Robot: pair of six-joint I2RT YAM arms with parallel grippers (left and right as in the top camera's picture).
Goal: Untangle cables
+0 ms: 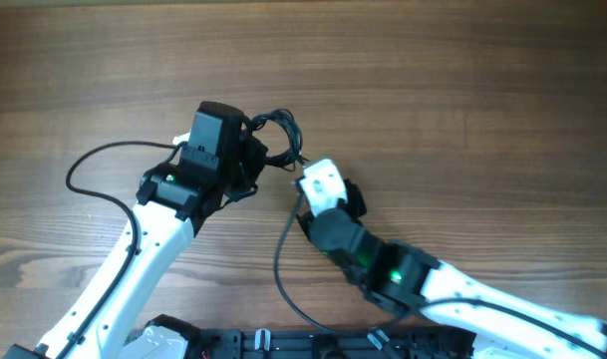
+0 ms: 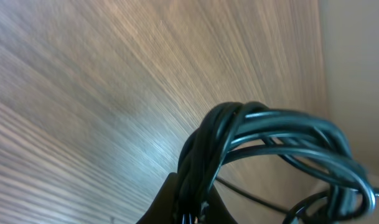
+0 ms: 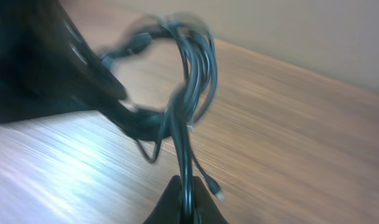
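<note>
Several thin black flexible cables [image 1: 280, 131] form 1 knotted, looped bundle above the brown wooden counter [image 1: 462, 90], left jaws and right jaws each clamped on it, so untangling looks barely begun, no strand separated yet.

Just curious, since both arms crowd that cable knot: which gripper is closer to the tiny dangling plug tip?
Right. The right gripper pinches the cables just beside the plug tip; the left gripper grips them across the loop.
</note>
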